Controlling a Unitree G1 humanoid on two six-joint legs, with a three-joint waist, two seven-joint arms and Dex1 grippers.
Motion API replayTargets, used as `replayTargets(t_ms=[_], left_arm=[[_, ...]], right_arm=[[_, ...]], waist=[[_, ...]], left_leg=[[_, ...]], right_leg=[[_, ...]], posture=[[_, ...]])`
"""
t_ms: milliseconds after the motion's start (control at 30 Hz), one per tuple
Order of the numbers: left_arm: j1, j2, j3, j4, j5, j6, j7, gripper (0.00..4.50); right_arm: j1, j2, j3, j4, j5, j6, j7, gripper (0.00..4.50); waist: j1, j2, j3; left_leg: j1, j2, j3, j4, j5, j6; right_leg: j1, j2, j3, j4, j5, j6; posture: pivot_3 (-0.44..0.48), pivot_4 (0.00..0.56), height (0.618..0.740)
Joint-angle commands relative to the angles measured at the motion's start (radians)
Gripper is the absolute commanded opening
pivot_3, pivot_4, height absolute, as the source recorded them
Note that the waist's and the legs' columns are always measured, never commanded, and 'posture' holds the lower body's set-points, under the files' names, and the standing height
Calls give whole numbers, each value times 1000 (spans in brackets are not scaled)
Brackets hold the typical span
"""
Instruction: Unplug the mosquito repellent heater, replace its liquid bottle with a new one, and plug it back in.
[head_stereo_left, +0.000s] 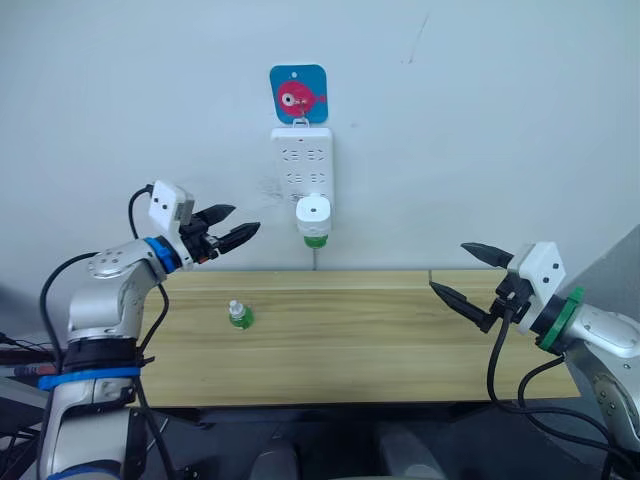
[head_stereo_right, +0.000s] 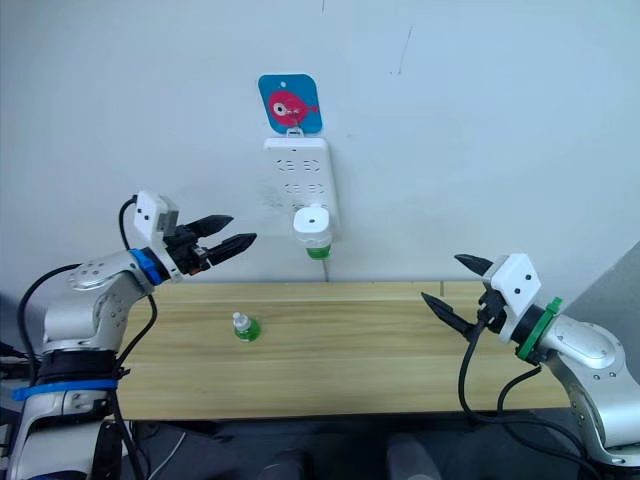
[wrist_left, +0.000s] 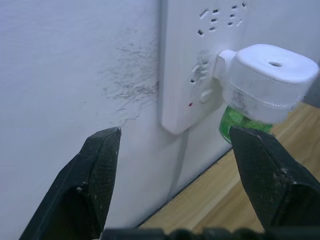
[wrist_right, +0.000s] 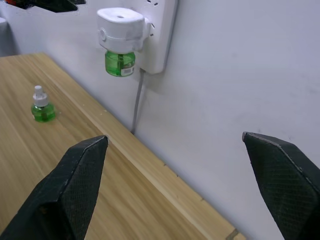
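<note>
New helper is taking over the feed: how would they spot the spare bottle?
Find the wooden table below the wall power strip. The spare bottle stands alone on its left part, small, green, white-topped; the other green bottle hangs under the plugged-in heater.

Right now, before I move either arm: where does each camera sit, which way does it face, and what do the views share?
Left eye: on the head, facing the wall; heater plugged into the power strip, both arms in view.
Right eye: beside it, same scene; spare bottle on the table.
Left wrist: along the open left claw, close on the heater.
Right wrist: along the open right claw, farther back.
Shared: all show the heater.
</note>
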Motion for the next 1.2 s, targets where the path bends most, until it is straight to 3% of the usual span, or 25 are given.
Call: replayTargets(t_ms=[33, 400, 933, 1033, 1200], left_arm=[[-79, -19, -10, 66, 23, -57, -13, 3659], [-242, -65, -32, 279, 66, -159, -72, 3659], [-301, -71, -65, 254, 61, -130, -219, 3659], [-303, -70, -68, 248, 62, -128, -228, 3051], [-304, -65, -73, 240, 65, -118, -234, 1490]], right_arm=[[-56, 12, 29, -83, -5, 61, -72, 4500], [-189, 78, 123, -182, 19, 196, -178, 4500], [-209, 78, 164, -232, 77, 220, -136, 4500], [-246, 99, 179, -235, 83, 252, -172, 4500], [-325, 168, 226, -248, 54, 365, -309, 4500]], waist=[[-10, 0, 7], [-50, -1, 31], [-53, -2, 38], [-54, -2, 38], [-51, -2, 38]], left_leg=[[0, 0, 0, 0, 0, 0], [-17, 0, 0, 3, -1, 1], [-17, 0, 0, 3, -1, 2], [-17, 0, 0, 3, -1, 2], [-17, 0, -1, 3, -1, 2]], right_leg=[[-1, 0, 0, 0, 0, 0], [-14, 1, 1, 1, 3, 2], [-14, 1, 1, 0, 2, 4], [-14, 1, 1, 0, 2, 4], [-15, 1, 1, 1, 2, 4]], posture=[[-220, 160, 736], [-242, 182, 736], [-243, 176, 736], [-241, 176, 736], [-237, 177, 736]])
